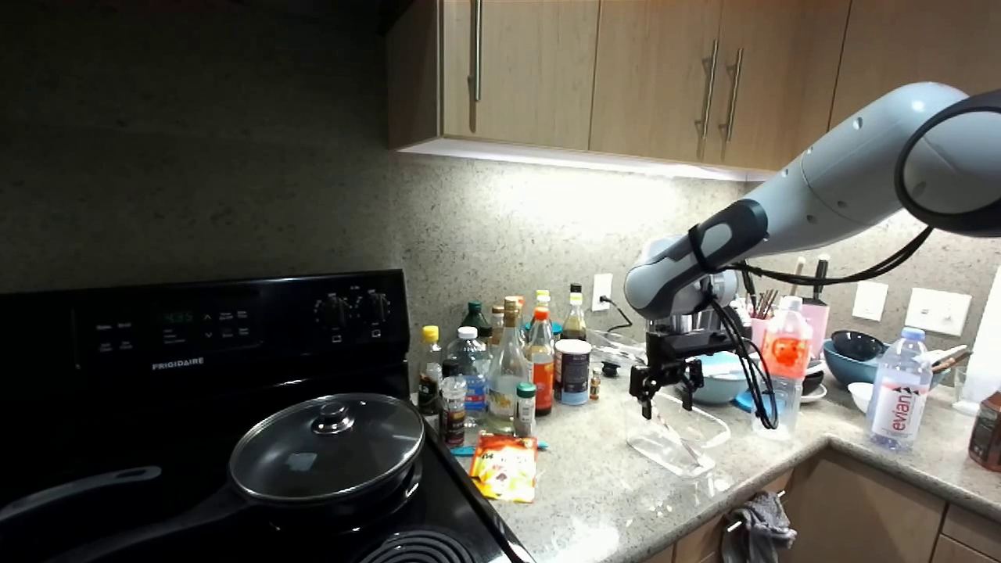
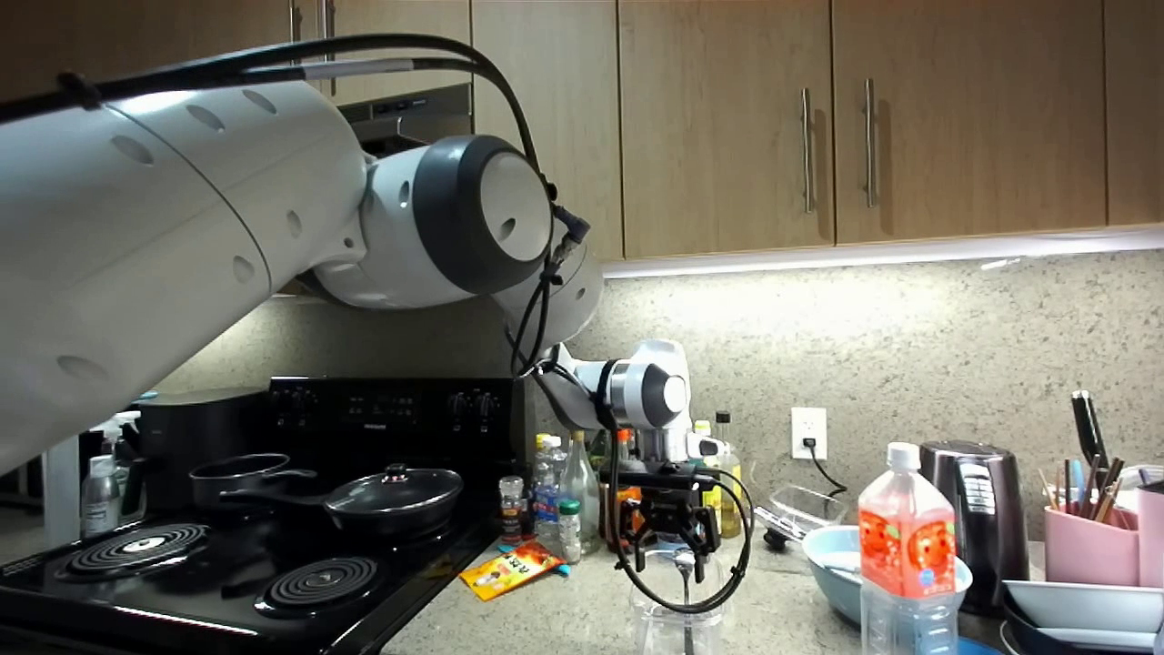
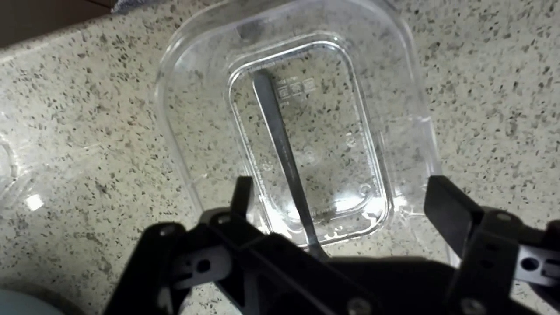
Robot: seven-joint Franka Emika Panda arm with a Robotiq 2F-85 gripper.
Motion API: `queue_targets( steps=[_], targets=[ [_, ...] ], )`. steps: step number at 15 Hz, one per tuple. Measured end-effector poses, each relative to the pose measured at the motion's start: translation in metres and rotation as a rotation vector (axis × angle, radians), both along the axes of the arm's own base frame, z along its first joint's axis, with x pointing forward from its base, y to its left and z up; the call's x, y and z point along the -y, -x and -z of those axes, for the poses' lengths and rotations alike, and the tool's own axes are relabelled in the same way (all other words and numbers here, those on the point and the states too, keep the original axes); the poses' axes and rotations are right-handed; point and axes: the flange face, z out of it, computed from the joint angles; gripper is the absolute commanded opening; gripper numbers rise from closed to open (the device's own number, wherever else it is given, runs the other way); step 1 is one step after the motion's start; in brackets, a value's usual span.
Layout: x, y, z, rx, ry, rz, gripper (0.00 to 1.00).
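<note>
Hanging over the speckled counter [image 1: 579, 477], the black gripper [image 3: 343, 201] at the end of the robot arm [image 1: 844, 180] points down with its fingers [image 3: 448, 214] spread wide apart; they have hold of nothing. Right beneath it sits a clear plastic tub [image 3: 332, 122], near the counter's edge, and in the tub is a metal spoon [image 3: 283, 146]. Its handle slants across the tub's floor in the wrist view and runs out of sight behind the gripper; in an exterior view the round end [image 2: 684, 558] shows higher up, close to the fingertips. Whether a fingertip touches the tub's rim, I can't tell from where I look.

Near the tub, and seen in both exterior views, stand a tall bottle [image 1: 786, 352] with a red and orange label and a pale blue bowl [image 2: 832, 582]. Farther along the counter is a water bottle [image 1: 899, 399] with a light blue cap. On the opposite side, toward the black stove [image 1: 281, 344], a crowd of bottles [image 1: 508, 379] stands by the wall [image 1: 485, 227], with a bright orange packet [image 1: 504, 469] lying in front of them. A pan with a glass lid [image 1: 367, 438] rests on the stove, and a pot [image 2: 241, 478] stands beside it. Below the counter's edge a gray towel [image 1: 762, 524] hangs, bunched up.
</note>
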Motion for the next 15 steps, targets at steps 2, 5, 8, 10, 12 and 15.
queue_targets(
  steps=[2,5,8,10,12,15],
  targets=[
    [0.001,0.000,0.001,0.000,0.002,0.001,1.00],
    [0.003,0.000,0.002,-0.006,0.004,0.005,1.00],
    [0.011,0.004,0.008,-0.032,0.008,0.017,1.00],
    [0.018,0.008,0.014,-0.057,0.007,0.028,1.00],
    [0.026,0.013,0.019,-0.082,0.002,0.039,1.00],
    [0.034,0.019,0.024,-0.121,-0.015,0.062,1.00]
  ],
)
